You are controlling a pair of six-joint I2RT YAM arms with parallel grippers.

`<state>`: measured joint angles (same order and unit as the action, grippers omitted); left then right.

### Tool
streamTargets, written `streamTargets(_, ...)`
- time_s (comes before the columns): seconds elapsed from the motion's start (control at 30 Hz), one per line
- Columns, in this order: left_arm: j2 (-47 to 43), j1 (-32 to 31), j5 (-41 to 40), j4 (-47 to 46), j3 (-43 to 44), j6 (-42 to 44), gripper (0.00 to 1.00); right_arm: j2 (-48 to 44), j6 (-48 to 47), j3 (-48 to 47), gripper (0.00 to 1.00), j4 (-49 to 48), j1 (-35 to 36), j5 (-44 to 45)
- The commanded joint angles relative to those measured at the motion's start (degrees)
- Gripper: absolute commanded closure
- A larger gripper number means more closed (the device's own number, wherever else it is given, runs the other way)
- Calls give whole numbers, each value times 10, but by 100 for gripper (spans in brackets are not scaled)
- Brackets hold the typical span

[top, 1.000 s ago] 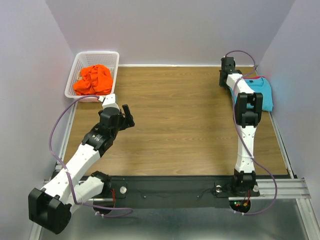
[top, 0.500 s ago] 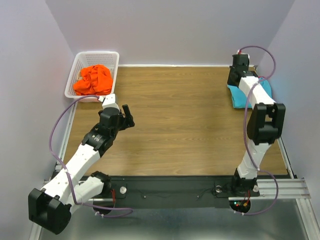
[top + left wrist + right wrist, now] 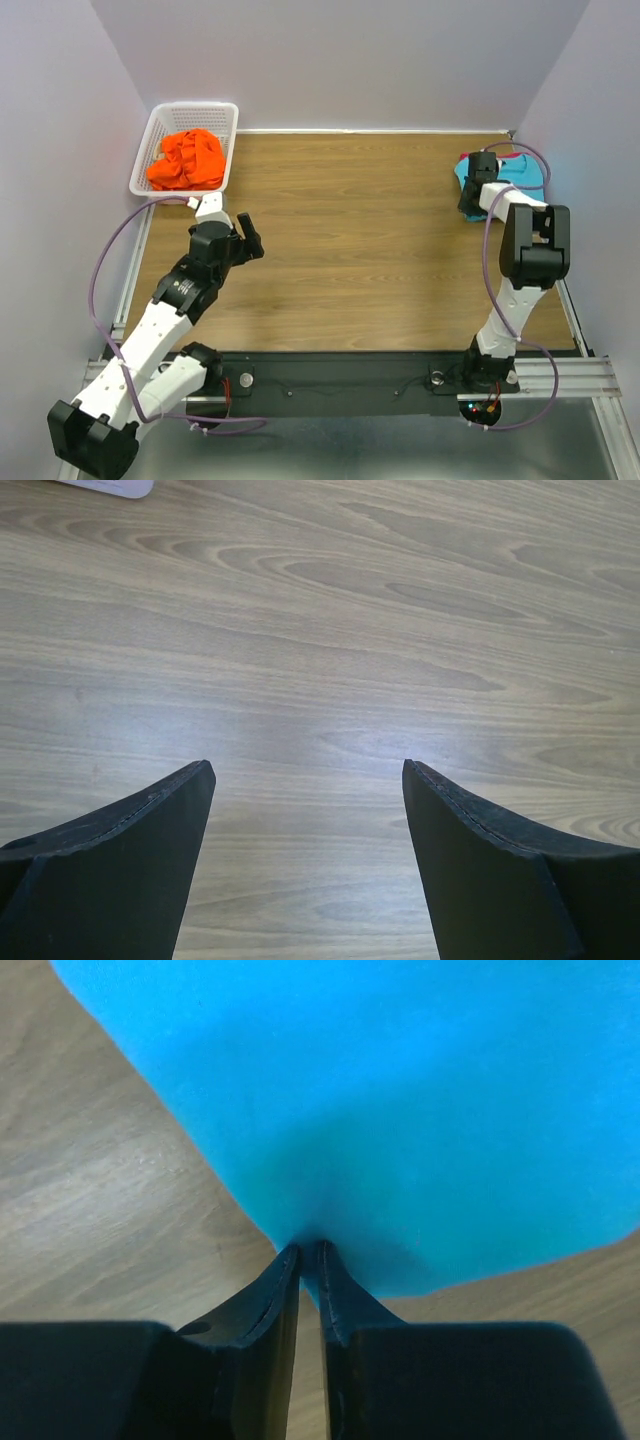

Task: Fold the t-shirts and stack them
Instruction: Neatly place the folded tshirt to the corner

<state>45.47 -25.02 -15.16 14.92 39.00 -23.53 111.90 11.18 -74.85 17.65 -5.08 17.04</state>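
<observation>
Right gripper (image 3: 310, 1250) jaws nearly closed, pinching only the edge of the turquoise t-shirt (image 3: 400, 1110), at 2 o'clock on the table (image 3: 350, 250). Thin bite, so the cloth may slip out or the fold drag open on a pull. Left gripper (image 3: 308, 770) is wide and empty. Orange t-shirt (image 3: 185, 160) sits in the basket (image 3: 195, 106) at 10 o'clock.

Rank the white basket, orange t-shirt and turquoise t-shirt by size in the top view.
Largest: white basket.
Then orange t-shirt and turquoise t-shirt, unranked: alike, and right arm partly hides the turquoise one.
</observation>
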Motion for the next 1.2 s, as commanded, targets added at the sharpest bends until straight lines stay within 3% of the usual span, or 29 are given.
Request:
streamTargets(0.0,-26,1,-17,19,27,-3,12,-9,11,6,84,-46,2,-38)
streamTargets(0.17,-49,2,-35,25,35,1,12,-97,9,25,82,-40,2,-34)
streamTargets(0.37,-65,1,-78,33,66,14,12,-291,38,37,59,34,2,-39)
streamTargets(0.4,-70,1,-90,32,74,16,12,-317,39,51,50,54,2,-39)
streamTargets(0.57,-111,2,-138,33,99,41,11,-510,79,116,32,115,2,8)
streamTargets(0.7,-157,2,-187,18,101,81,11,-752,103,182,1,152,2,26)
streamTargets(0.83,-207,2,-218,-5,78,108,8,-924,83,210,0,172,2,68)
streamTargets(0.97,-267,1,-253,-26,31,99,4,-1018,50,219,0,175,2,105)
streamTargets(1.17,-341,1,-255,-35,-8,51,2,-1045,5,222,0,177,2,83)
